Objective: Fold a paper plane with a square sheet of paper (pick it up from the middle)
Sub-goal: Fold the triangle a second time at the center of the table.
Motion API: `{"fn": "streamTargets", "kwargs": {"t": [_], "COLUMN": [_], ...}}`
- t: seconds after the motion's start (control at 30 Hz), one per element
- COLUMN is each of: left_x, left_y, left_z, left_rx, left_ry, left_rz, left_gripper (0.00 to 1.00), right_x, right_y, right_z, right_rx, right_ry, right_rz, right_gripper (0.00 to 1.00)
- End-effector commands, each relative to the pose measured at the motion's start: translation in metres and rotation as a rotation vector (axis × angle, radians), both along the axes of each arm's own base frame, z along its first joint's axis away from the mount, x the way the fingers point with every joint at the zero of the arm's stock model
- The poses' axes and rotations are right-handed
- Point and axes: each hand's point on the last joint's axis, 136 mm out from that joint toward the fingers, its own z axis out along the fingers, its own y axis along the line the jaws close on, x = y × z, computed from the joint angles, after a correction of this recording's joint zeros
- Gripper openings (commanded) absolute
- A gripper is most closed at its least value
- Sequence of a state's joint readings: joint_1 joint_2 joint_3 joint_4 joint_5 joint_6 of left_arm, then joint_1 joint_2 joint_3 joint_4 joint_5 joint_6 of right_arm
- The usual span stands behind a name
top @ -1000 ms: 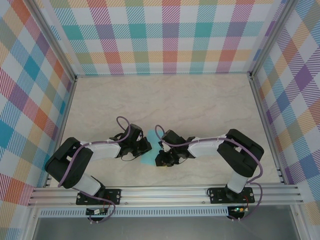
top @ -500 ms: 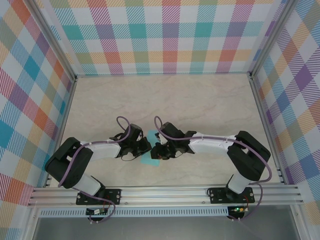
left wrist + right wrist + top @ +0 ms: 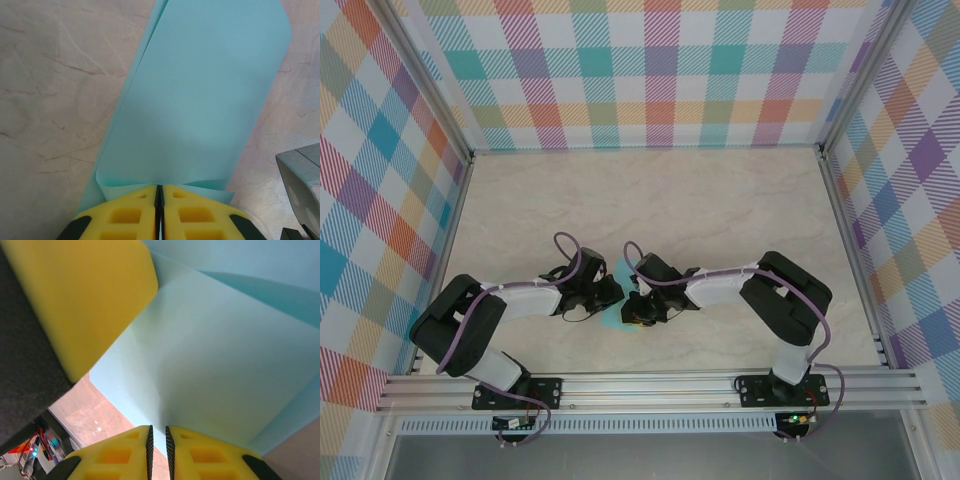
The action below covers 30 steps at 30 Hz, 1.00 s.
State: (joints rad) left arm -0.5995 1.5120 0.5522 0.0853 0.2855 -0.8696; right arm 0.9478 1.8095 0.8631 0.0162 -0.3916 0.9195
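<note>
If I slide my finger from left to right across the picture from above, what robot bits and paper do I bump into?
left arm's elbow → left end effector → turquoise paper sheet → right end effector → right arm's elbow

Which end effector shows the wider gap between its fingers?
The right end effector: its fingers stand slightly apart at the paper, while the left end effector holds its fingers closer together.

L tool (image 3: pixel 611 293) & R tool (image 3: pixel 638 309) meet over teal paper (image 3: pixel 621 271), table (image 3: pixel 670 200) front.
</note>
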Motion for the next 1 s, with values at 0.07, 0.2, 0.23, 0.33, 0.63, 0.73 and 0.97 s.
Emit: {"fn": "streamTargets", "kwargs": {"t": [0.07,0.2,0.23,0.33,0.63,0.73,0.97], "left_x": [-0.017,-0.011,-0.010,-0.012,-0.023,-0.021,-0.021], "left_y": [0.018,0.015,0.015,0.019,0.027,0.027,0.030], "left_z": [-0.018,-0.005,-0.004,-0.006,-0.021,-0.025,-0.033], "left_rx": [0.088,0.076,0.080,0.099,0.133,0.141,0.160], "left_ry": [0.076,0.042,0.040,0.048,0.093,0.103,0.111], "left_rz": [-0.009,-0.017,-0.015,-0.007,0.000,-0.001,0.010], "left_gripper": [0.15,0.16,0.16,0.16,0.17,0.17,0.15], "right_x": [-0.019,-0.020,-0.021,-0.021,-0.020,-0.021,-0.012], "right_y": [-0.026,-0.032,-0.033,-0.037,-0.033,-0.034,-0.024], "right_z": [-0.030,-0.036,-0.037,-0.040,-0.053,-0.053,-0.027], "right_rx": [-0.107,-0.134,-0.137,-0.147,-0.126,-0.127,-0.082], "right_ry": [0.086,0.093,0.094,0.089,0.093,0.091,0.037], "right_rz": [-0.040,-0.054,-0.056,-0.064,-0.077,-0.076,-0.046], "right_gripper": [0.18,0.17,0.17,0.17,0.17,0.17,0.20]}}
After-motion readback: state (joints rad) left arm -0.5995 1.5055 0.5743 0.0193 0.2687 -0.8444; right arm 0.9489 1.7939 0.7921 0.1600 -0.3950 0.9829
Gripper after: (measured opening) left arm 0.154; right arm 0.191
